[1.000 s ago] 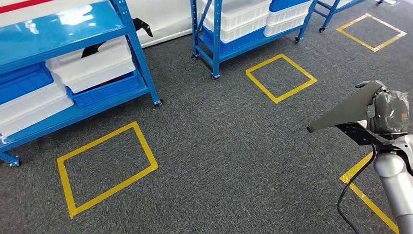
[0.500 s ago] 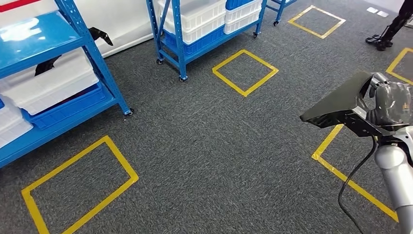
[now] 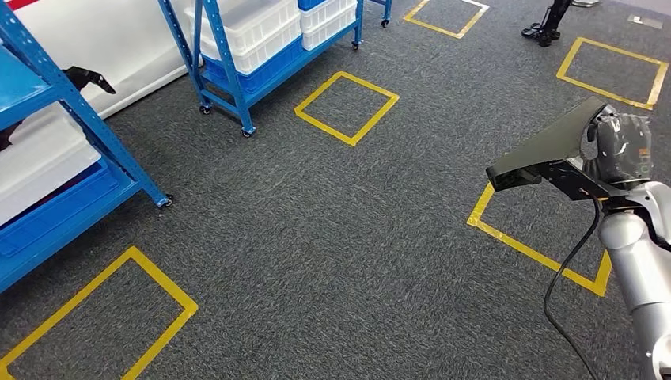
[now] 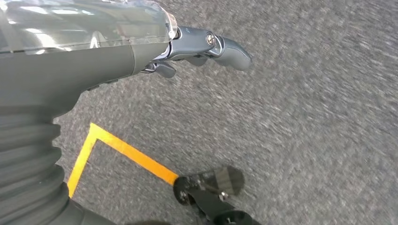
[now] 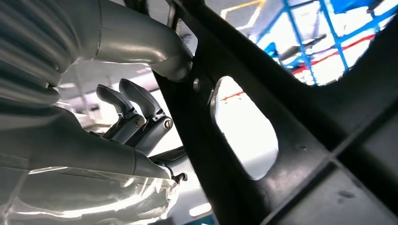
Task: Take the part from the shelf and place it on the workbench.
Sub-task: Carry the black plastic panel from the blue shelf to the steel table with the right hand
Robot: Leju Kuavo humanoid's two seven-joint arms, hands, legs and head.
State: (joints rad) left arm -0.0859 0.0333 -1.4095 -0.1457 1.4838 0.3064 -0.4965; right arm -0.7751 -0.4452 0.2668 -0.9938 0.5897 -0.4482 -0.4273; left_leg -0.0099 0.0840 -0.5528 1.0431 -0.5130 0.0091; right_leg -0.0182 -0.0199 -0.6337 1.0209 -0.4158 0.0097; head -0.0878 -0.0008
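Right hand carrying part over carpet.
Right hand (image 3: 621, 150) grips the dark flat wedge-shaped plastic part (image 3: 546, 150), raised above grey carpet floor (image 3: 356, 237); left hand (image 4: 202, 47) hangs low, empty, fingers loosely extended.

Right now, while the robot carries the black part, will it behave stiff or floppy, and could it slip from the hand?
The black part probably behaves stiff: it juts far out from the right hand without sagging. It looks like ribbed moulded plastic with a cut-out, so likely light for its size. Held near one end, it might pivot or slip if jolted.
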